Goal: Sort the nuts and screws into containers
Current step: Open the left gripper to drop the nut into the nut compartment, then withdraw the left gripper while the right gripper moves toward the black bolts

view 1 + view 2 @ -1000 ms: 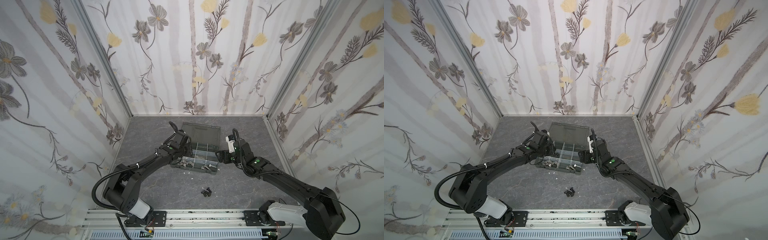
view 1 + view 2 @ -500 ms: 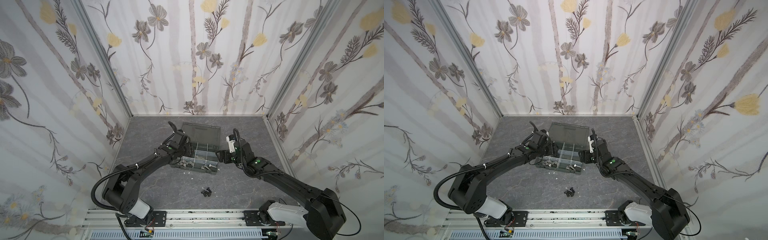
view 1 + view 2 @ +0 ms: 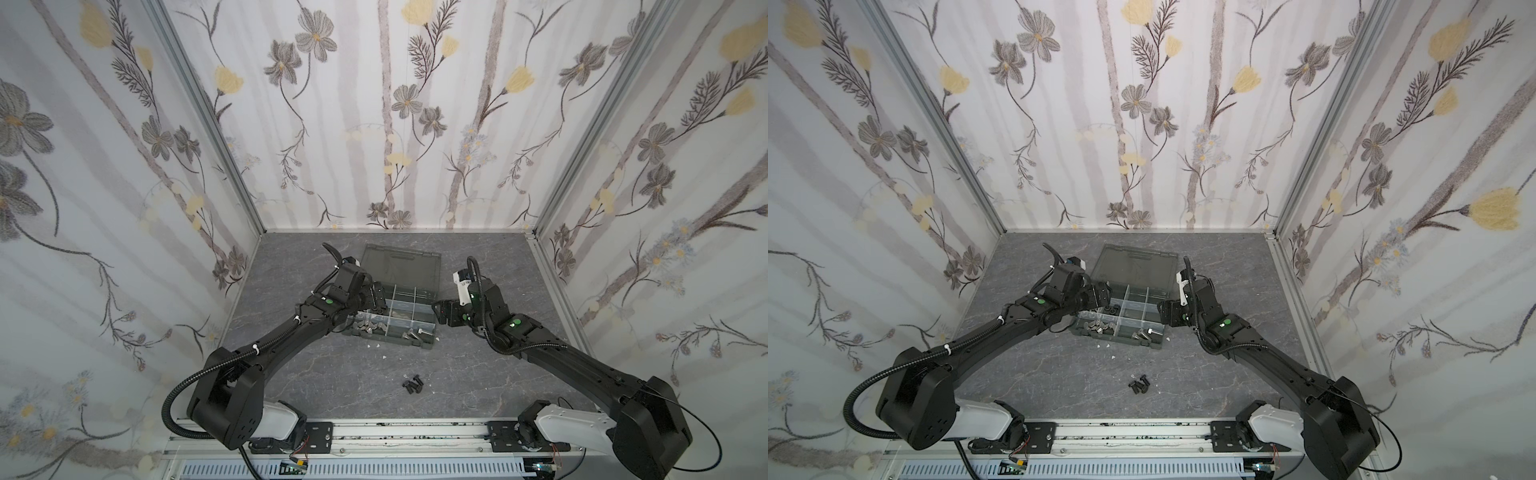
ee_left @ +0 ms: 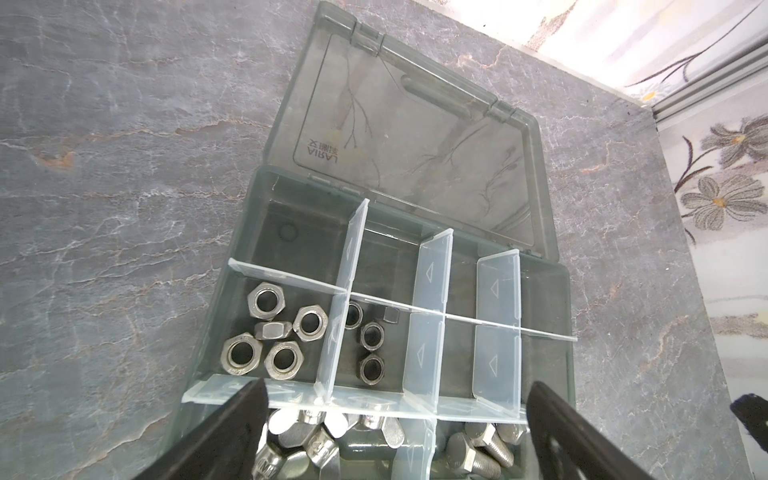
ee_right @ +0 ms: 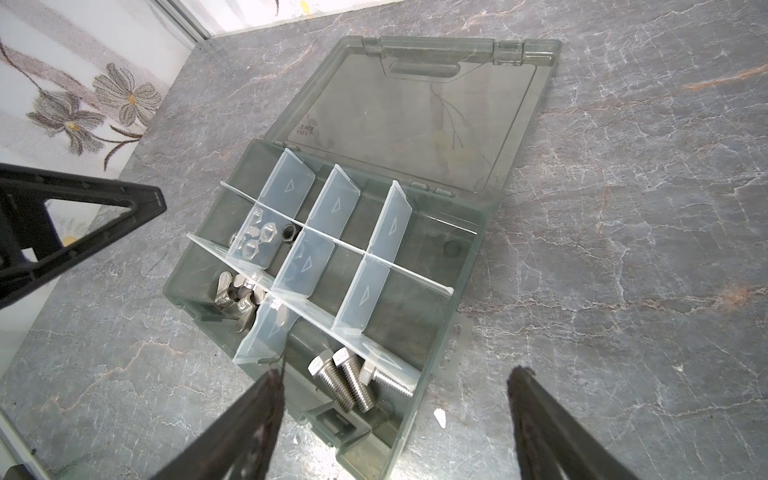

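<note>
Left fingers point(image 4: 232, 432) are hanging spread and empty over the nuts point(image 4: 270, 328), seemingly their drop cell point(image 4: 235, 307); right fingers point(image 5: 540, 415) are gaping empty too.

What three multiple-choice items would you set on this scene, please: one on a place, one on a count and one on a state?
1. Where do the loose black screws lie relative to the box? A inside it; B on the table in front of it; C behind it.
2. How many silver screws show in the box? A one; B six; C three.
3. How is the lid? A open, laid back flat; B shut; C missing.
Answers: 1 B, they sit on bare table, clear of the box; 2 C, three hex heads show side by side; 3 A, it lies flat behind the uncovered box.
</note>
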Tool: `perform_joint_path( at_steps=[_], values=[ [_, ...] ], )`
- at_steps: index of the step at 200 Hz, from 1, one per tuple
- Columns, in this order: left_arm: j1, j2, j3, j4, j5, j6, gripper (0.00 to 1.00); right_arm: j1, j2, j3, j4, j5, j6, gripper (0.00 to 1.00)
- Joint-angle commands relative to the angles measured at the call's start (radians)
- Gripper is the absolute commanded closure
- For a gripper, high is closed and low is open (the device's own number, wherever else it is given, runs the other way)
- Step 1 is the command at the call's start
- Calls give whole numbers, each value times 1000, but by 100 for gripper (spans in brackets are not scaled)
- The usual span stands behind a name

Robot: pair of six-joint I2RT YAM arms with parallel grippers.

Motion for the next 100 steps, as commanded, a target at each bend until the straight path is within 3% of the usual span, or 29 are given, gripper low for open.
perform_joint_path(
  at_steps=[1,100],
  values=[
    [8,-29,-14,22,-31,-19,0,-1,0,-2,26,5,6,16],
    [48,-165,-106,25,-66,-58,0,0,-3,-25,0,-32,-2,16]
  ],
)
